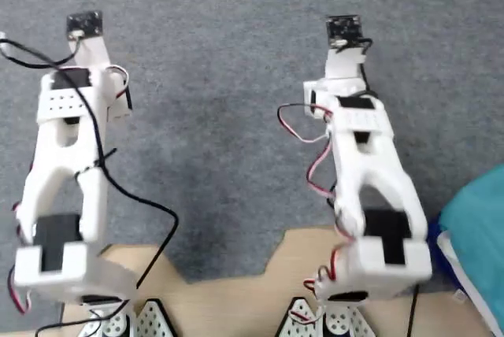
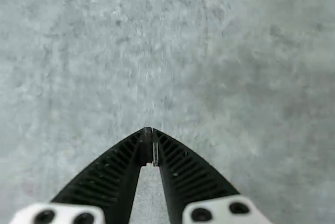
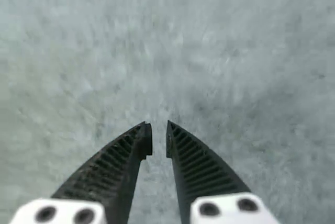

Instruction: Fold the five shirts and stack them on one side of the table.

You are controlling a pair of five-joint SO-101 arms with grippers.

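A grey felt mat covers most of the pale wooden tabletop, and everything here is best placed against that mat; two white arms stretch out side by side above its middle, wrists bent so that the cameras look down onto bare felt.

The left gripper, a pair of black ribbed fingers, hangs just over the mat with its tips pressed together on nothing; that reads as a resting pose, since there is no cloth beneath it to pinch. The right gripper, of the same black ribbed make, also hovers over plain mat; its fingers stand slightly spread, with a narrow gap between the tips, and likewise hold nothing.

The only likely task thing is a stack of cloths, teal on top with white and blue under it, at the mat's side edge, just beyond the base of the nearer arm; it is probably some of the shirts, kept off the middle so that the mat is free as a folding surface. Whether they are folded, or how many shirts lie there, cannot be told.

Judging from this, no shirt is spread out for folding on the mat yet; the next move probably calls for drawing one onto it.
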